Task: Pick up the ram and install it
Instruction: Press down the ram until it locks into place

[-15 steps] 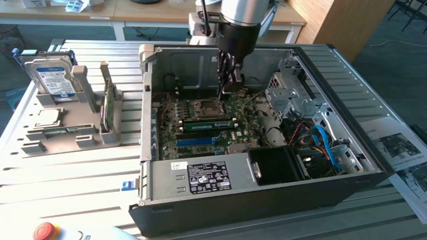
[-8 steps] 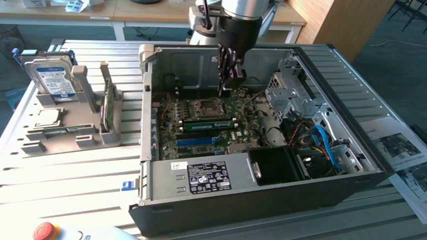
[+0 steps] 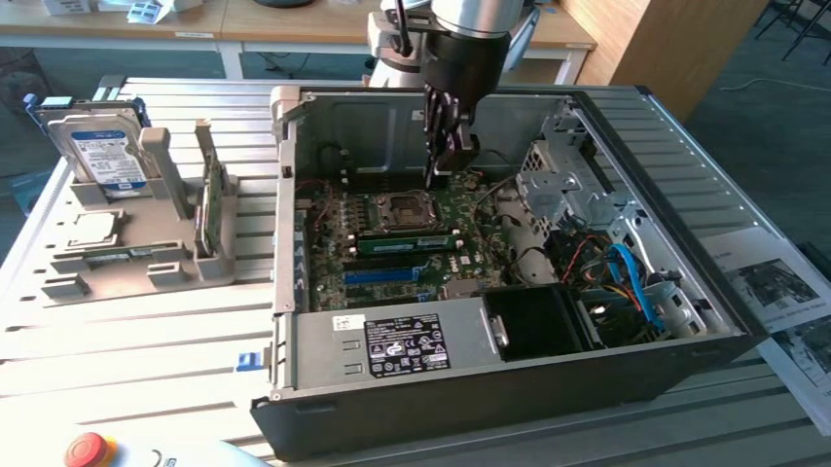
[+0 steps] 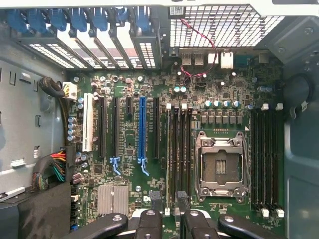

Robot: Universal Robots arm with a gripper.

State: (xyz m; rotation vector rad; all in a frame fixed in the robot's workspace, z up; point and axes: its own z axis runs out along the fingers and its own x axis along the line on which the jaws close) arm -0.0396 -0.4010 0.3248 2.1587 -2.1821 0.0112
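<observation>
The gripper (image 3: pixel 449 167) hangs inside the open computer case (image 3: pixel 675 350) on the table (image 3: pixel 143 321), its fingers (image 4: pixel 153 205) spread apart and grasping nothing. Just below it, the ram (image 3: pixel 405 243) stands as a green stick in a motherboard (image 3: pixel 449 209) slot, apart from the fingertips.

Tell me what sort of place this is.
Probably a robotics lab bench for computer assembly: an open computer case on a slatted metal table, a hard drive in a holder, and a red stop button.
</observation>
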